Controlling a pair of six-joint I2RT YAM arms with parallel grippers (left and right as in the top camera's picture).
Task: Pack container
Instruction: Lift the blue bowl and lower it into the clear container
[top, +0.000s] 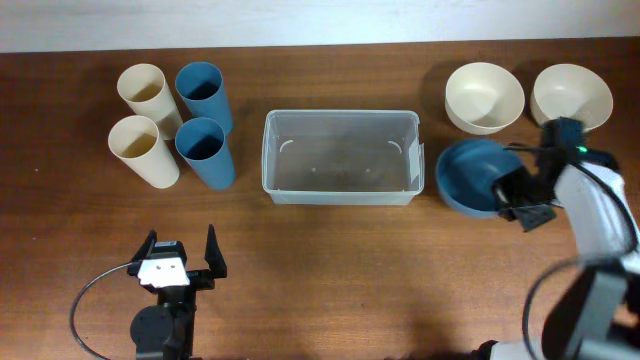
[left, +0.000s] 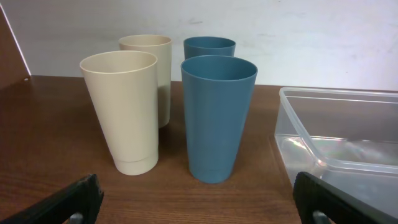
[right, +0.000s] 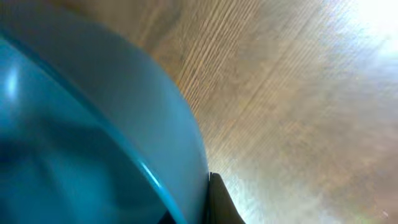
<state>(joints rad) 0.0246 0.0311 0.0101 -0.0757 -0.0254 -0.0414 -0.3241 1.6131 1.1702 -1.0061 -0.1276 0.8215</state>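
Overhead, the container (top: 340, 160) lies near the middle of the worktop (top: 330, 280), a little toward the far edge, with its long sides parallel to that edge and the wood showing through its clear floor. My right claw (top: 518, 195) is toward the right edge of the worktop, pinched together on the rim of the blue bowl (top: 462, 172), on the side of the bowl that faces away from the container. That bowl sits just beside the container's short right wall. In my right wrist view the bowl's blue wall fills the left half, and its rim curves down to one dark finger (right: 217, 202) at the bottom of the view, with wood grain beyond. My other finger just shows inside the bowl, at the bottom edge. Toward the far right corner a cream bowl (top: 484, 96) and a second cream bowl (top: 571, 96) stand side by side, slightly apart, both behind the blue bowl. My left claw (top: 181, 250) hangs close to the near edge, left of the middle, with its fingers spread wide, gripping nothing and pointing toward the far edge. In my left wrist view both fingertips sit in the bottom corners. Ahead of them four cups stand upright in a tight cluster toward the far left corner: the front cream cup (left: 124, 112), the back cream cup (left: 149, 62), the front blue cup (left: 217, 118) and the back blue cup (left: 209, 46). A rounded corner of the container shows at the right of that view, well apart from the cups.
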